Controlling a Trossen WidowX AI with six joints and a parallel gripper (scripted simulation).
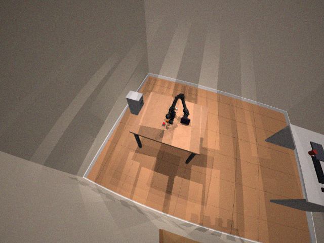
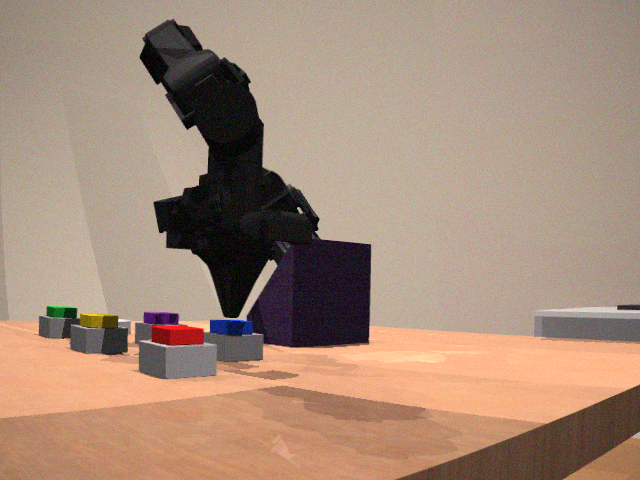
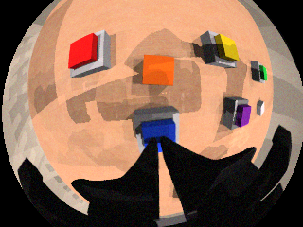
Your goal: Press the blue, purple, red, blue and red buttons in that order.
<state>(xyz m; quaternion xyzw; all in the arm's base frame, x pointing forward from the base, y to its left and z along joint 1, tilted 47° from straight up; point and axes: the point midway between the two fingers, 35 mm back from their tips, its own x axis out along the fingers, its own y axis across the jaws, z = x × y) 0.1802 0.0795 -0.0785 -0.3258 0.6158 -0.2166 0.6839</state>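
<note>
My gripper [image 2: 230,315] [image 3: 157,140] is shut and empty, pointing down. Its fingertips are just above the blue button [image 2: 231,327] [image 3: 160,129], over its near part in the wrist view; the blue cap stands raised on its grey base. I cannot tell whether the tips touch it. The red button [image 1: 163,123] [image 2: 178,335] [image 3: 82,52] is up, at the upper left in the wrist view. The purple button [image 2: 160,317] [image 3: 243,115] is up, to the right in the wrist view. The arm hides the blue and purple buttons in the top view.
An orange block [image 3: 158,70] lies beyond the blue button, between the red and yellow buttons. The yellow button [image 2: 98,320] [image 3: 227,47] and green button [image 2: 61,311] [image 3: 263,73] stand farther off. A small white block [image 3: 260,108] lies beyond the purple button. The dark arm base [image 2: 330,294] stands behind the blue button.
</note>
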